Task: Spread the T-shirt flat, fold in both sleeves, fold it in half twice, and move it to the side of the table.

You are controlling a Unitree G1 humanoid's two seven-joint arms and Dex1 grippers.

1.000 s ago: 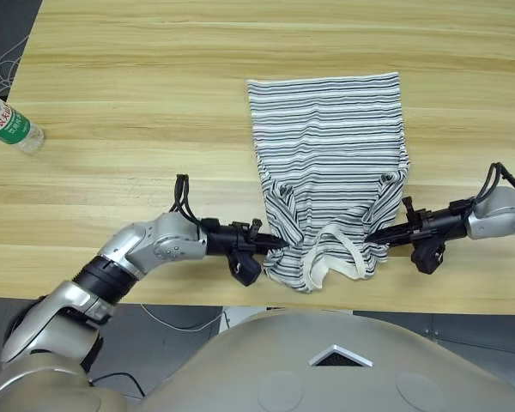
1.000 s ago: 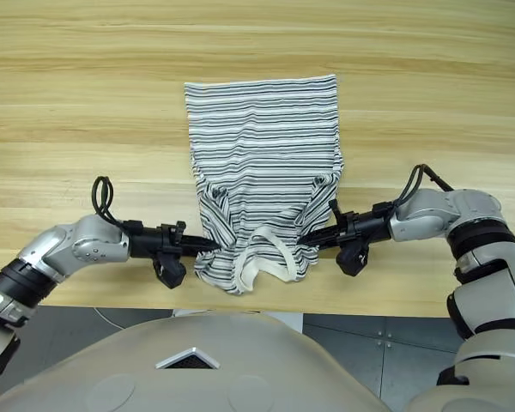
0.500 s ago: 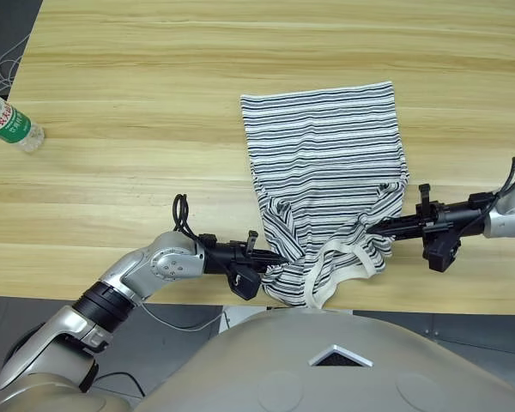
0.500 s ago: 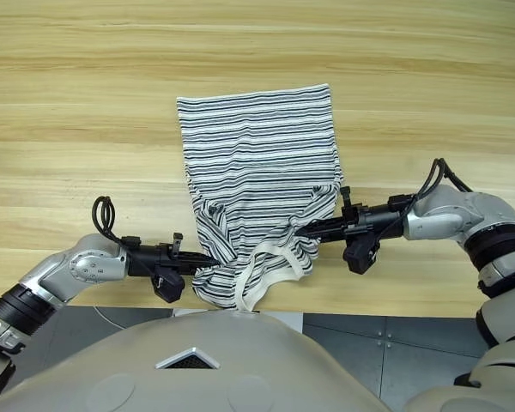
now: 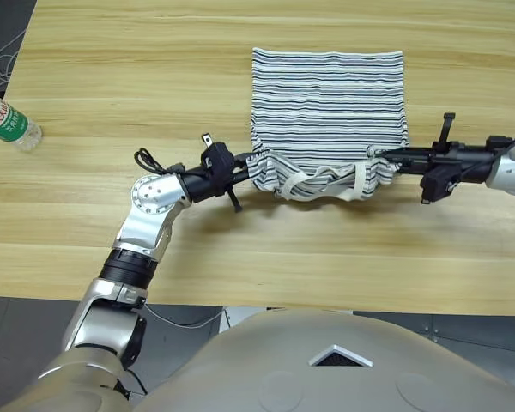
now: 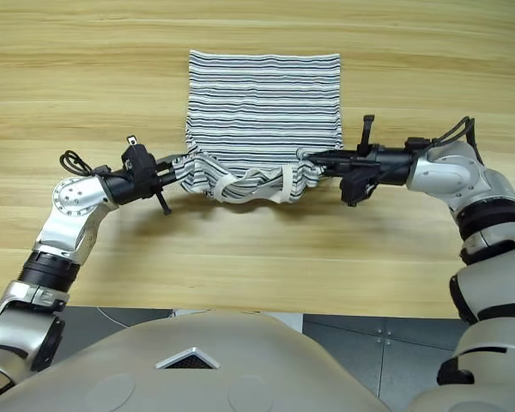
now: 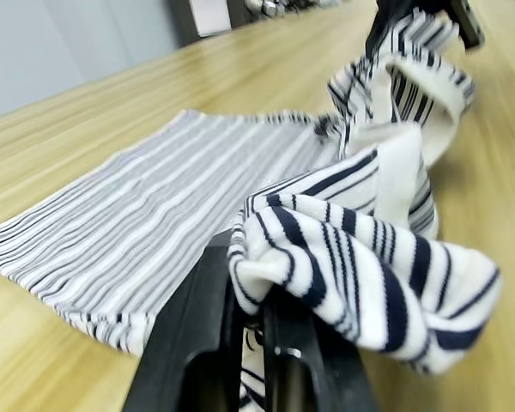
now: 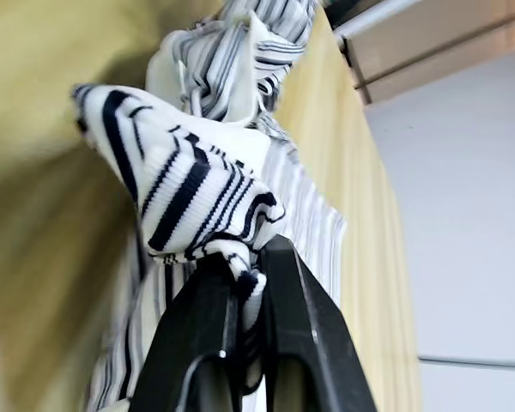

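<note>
- The T-shirt (image 5: 328, 94) lies on the table (image 5: 112, 69), a bit nearer the far edge than the near edge, and toward the right side.
- The left pincer (image 5: 249, 170) is shut tight on one shoulder corner of the T-shirt. The left wrist view shows striped cloth pinched between its two fingers.
- The right pincer (image 5: 382, 155) is shut tight on the other shoulder corner. The right wrist view shows a bunch of cloth squeezed in it too.
- The white collar (image 5: 319, 183) hangs loose between the two pincers, just above the table.
- A moment ago the T-shirt lay long, and its collar end was close to the near edge of the table. Both pincers held that end low down there.
- Now both pincers have lifted the collar end and carried it away from the near edge, toward the far edge. The T-shirt looks much shorter on the table.
- This looks like the first fold in half. The sleeves seem to be tucked in already, because the flat part has straight sides.
- The fold is not done yet. The collar end is still up in the air and has not been laid on the flat part.
- A bottle (image 5: 10, 122) lies at the left edge of the table, well apart from the T-shirt.
</note>
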